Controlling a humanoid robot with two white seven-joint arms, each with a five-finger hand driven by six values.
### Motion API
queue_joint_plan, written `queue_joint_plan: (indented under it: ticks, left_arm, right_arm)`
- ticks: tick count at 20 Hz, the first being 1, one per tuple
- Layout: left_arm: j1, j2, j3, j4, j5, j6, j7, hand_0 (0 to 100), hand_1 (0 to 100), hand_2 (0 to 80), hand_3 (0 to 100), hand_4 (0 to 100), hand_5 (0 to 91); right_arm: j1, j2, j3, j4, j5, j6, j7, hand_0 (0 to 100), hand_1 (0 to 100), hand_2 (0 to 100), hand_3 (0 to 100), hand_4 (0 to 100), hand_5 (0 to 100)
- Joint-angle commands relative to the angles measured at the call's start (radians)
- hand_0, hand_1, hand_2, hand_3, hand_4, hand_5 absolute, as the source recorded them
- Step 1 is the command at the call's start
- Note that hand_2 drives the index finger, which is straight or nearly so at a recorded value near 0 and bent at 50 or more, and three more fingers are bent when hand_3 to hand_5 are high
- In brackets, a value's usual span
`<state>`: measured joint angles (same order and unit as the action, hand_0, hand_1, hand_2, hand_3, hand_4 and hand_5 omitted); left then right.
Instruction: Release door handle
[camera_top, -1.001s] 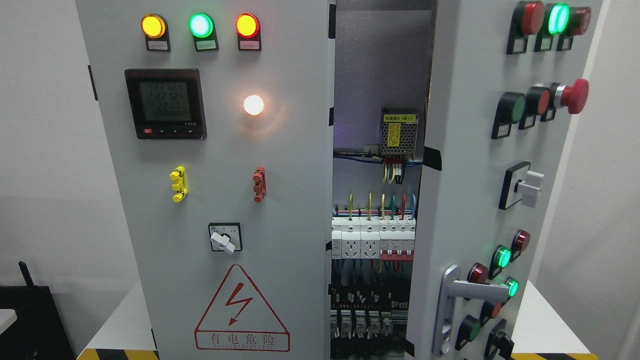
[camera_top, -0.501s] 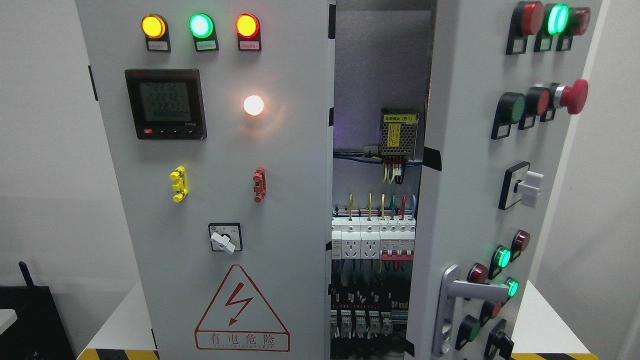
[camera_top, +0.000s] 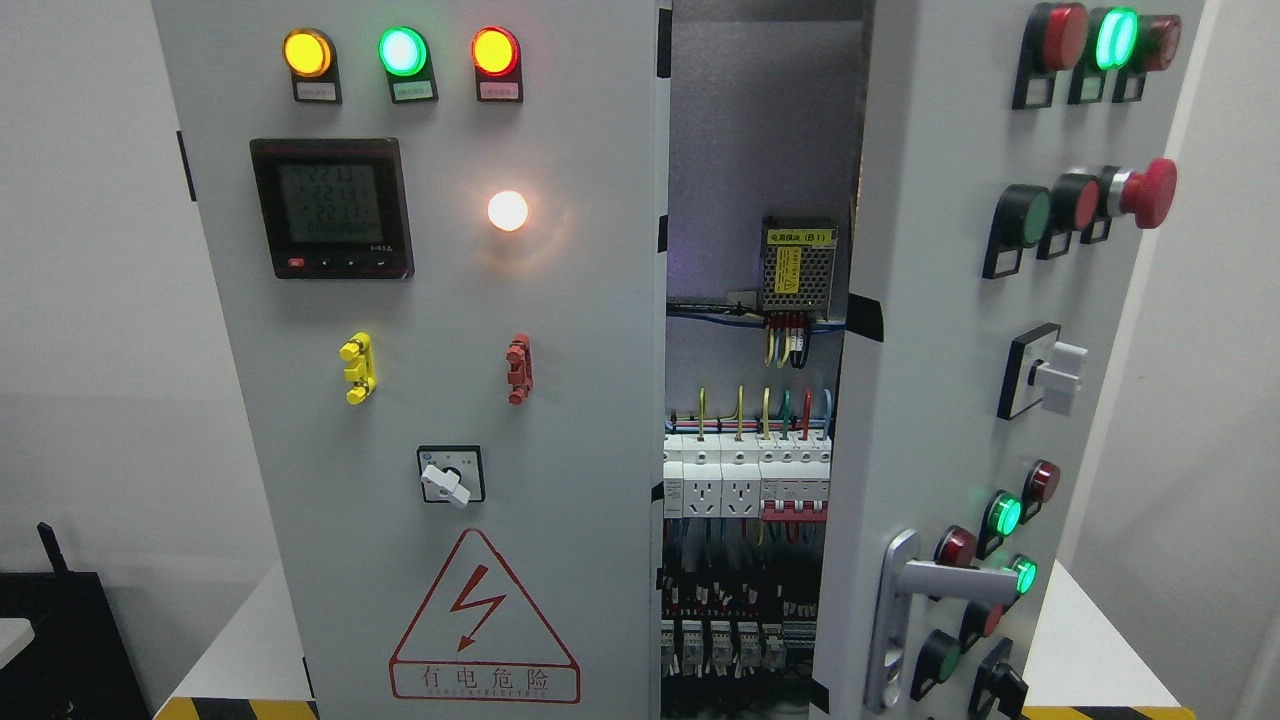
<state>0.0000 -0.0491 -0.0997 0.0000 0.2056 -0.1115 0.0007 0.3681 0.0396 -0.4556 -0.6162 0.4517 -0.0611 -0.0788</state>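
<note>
In front of me stands a grey electrical cabinet on a white worktop. Its right door is swung open towards me, and the silver door handle near its lower edge sticks out with nothing touching it. Through the gap I see a row of white breakers with coloured wires rising above them, and a small power supply higher up. The left door carries four lit lamps, a digital meter, a rotary switch and a red warning triangle
</note>
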Motion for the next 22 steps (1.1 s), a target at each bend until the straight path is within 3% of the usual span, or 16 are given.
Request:
queue_joint_plan:
  ticks: [1,3,6,10,22]
  left_arm:
    - [0.031,0.0,0.0,-0.031,0.0,0.0,0.001,12,39,0.0,0,0,0.0]
    - [0.031,0.0,0.0,-0.031,0.0,0.0,0.001,12,39,0.0,0,0,0.0]
    - [0.031,0.0,0.0,-0.031,0.0,0.0,0.001,12,39,0.0,0,0,0.0]
    - [0.031,0.0,0.0,-0.031,0.0,0.0,0.001,12,39,0.0,0,0,0.0]
    - [0.031,0.0,0.0,-0.031,0.0,0.0,0.001,12,39,0.0,0,0,0.0]
  right_arm:
    - [-0.024,0.037,0.067,0.279,-0.001,0.032,0.074,48,17,6,21,13,17]
    - [-0.034,0.04,0.066,0.296,-0.001,0.053,0.108,48,16,0,12,5,7]
    - [-0.064,0.04,0.061,0.325,-0.005,0.089,0.183,49,12,0,3,0,0]
    - [-0.104,0.04,0.052,0.348,-0.007,0.141,0.232,50,6,0,0,0,0]
    - [-0.155,0.039,0.052,0.355,-0.122,0.164,0.232,42,2,0,0,0,0]
